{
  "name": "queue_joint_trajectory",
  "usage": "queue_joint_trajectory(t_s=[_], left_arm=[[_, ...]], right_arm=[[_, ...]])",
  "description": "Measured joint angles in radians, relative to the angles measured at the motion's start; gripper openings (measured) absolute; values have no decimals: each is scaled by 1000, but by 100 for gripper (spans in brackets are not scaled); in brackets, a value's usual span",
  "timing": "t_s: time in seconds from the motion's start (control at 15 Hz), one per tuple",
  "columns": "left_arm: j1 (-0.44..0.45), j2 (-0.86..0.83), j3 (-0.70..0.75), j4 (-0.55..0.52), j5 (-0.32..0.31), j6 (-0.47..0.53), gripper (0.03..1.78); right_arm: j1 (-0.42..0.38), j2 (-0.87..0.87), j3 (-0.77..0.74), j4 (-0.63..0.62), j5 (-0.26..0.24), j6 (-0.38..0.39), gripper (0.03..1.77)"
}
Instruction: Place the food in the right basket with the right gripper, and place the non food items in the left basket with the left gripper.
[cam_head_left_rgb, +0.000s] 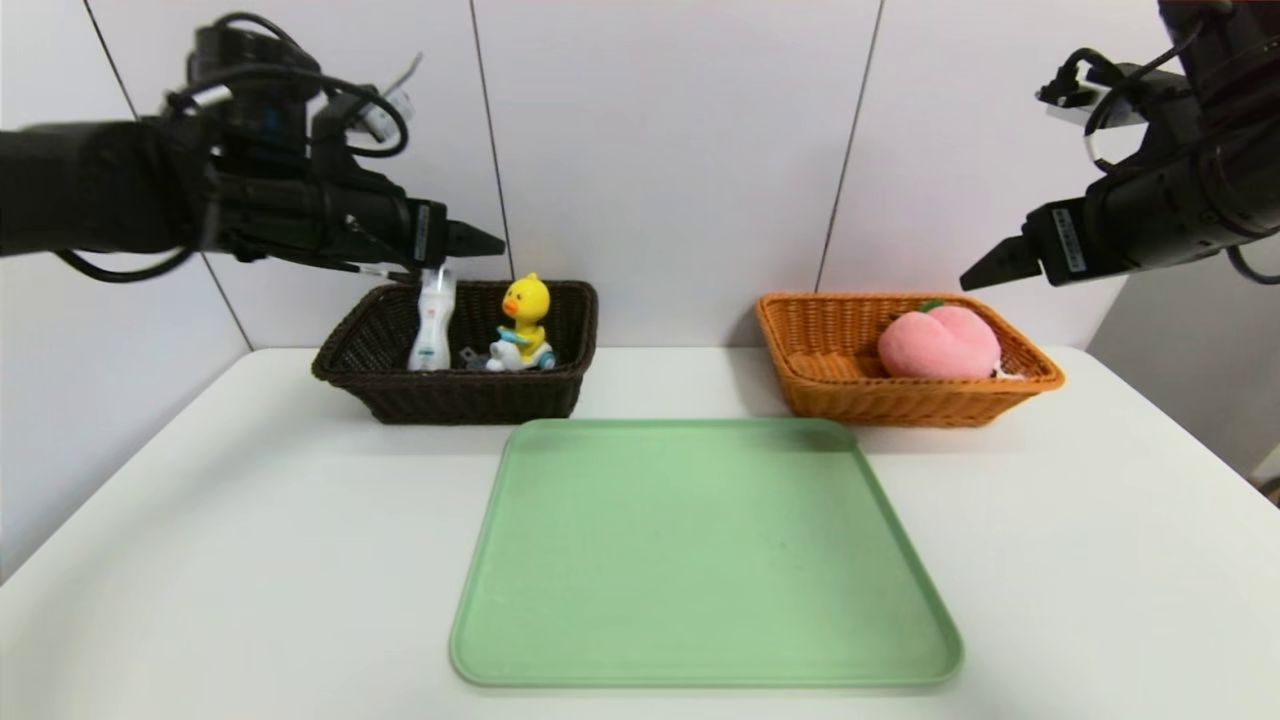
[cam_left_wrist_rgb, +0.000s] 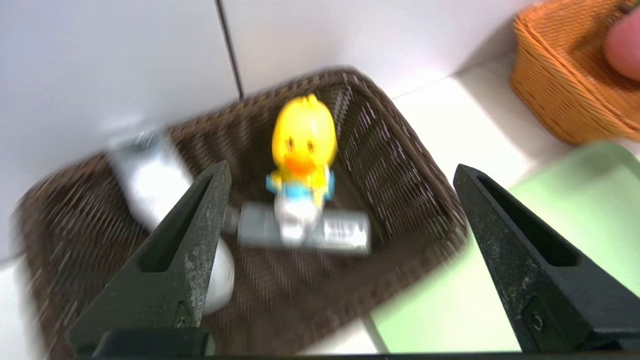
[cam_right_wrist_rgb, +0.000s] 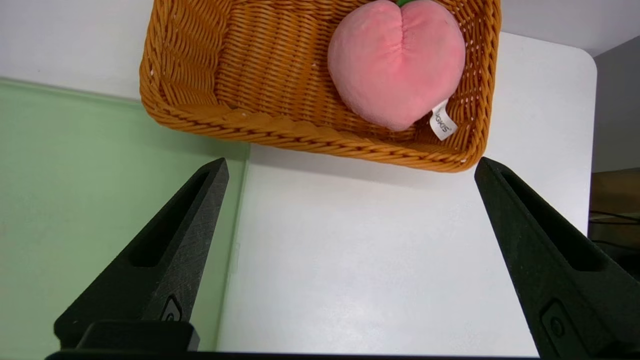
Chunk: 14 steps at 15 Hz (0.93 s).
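Observation:
The dark brown basket (cam_head_left_rgb: 400, 395) stands at the back left and holds the white bottle (cam_head_left_rgb: 431, 320), upright against its wall, the yellow duck toy (cam_head_left_rgb: 523, 322) and the grey case (cam_left_wrist_rgb: 345, 231) under the duck. My left gripper (cam_head_left_rgb: 480, 242) hangs open above that basket, holding nothing; the left wrist view shows its fingers (cam_left_wrist_rgb: 192, 240) spread over the duck (cam_left_wrist_rgb: 301, 145) and the bottle (cam_left_wrist_rgb: 150, 175). The pink plush peach (cam_head_left_rgb: 938, 343) lies in the orange-tan basket (cam_head_left_rgb: 830, 390) at the back right. My right gripper (cam_head_left_rgb: 985, 268) hovers open and empty above and in front of that basket (cam_right_wrist_rgb: 280, 130), with the peach (cam_right_wrist_rgb: 395, 62) beyond it.
A green tray (cam_head_left_rgb: 700, 550) with nothing on it lies in the middle of the white table (cam_head_left_rgb: 200, 560), just in front of both baskets. The white panelled wall (cam_head_left_rgb: 680, 150) rises right behind the baskets. The table's right edge shows in the right wrist view.

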Motion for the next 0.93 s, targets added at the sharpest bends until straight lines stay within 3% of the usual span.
queue_joint_trajectory(t_s=[0.27,0.47,0.73,0.93], left_arm=[[71,-269,7,361,148,6,163],[154,-463,49,587,161,-2,166],[255,-704,194,621,156,-29,167],[273,-877,301,621,142,-28,167]], right_arm=[[-2,-61,-1,204,40,-6,170],[-2,-116,7,404,64,-7,170],[-1,-268,89,424,41,63,170],[-17,-440,212,414,-36,87,170]])
